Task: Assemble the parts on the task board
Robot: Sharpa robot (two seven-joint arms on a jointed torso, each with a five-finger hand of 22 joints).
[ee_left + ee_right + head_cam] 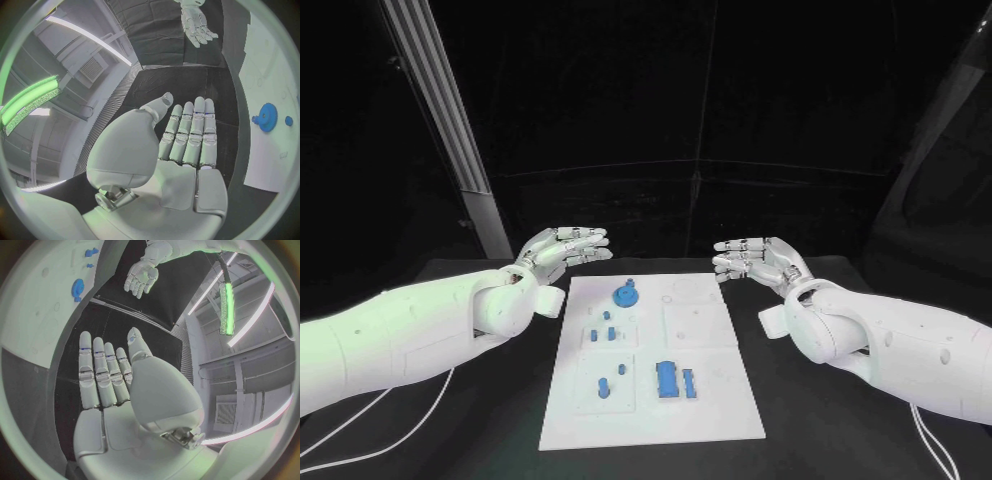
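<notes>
Black surface [473, 275] and dark backdrop, with the white task board [718, 400] lying lengthwise at the centre between the two arms. Left hand [560, 250] and right hand [759, 260] are held above the surface on either side of the board's far end, clear of it; in each wrist view the fingers are seen extended side by side, the thumb set apart, and nothing is held or touched by either hand.

Blue parts are distributed over the board: a gear [627, 294] with a raised hub near the far end, a cluster of small pegs [604, 327] towards the middle, two small pieces [604, 387] in the near left panel, and a rectangular block [669, 380] with a slimmer bar [689, 382] just beside it in the near panel. Whether these pieces stand seated in their recesses or merely lie loose on the plate cannot be told at this size. Several pale round recesses on the board's right half [697, 325] appear unoccupied.

Step in hand, as judged: both hands free and poised off the board, a posture that would suit either parts awaiting placement or parts already set and released. The scene does not settle which, so no particular next move can be named.

No container beyond the board's own recessed panels is present; their contents are the blue parts listed.
</notes>
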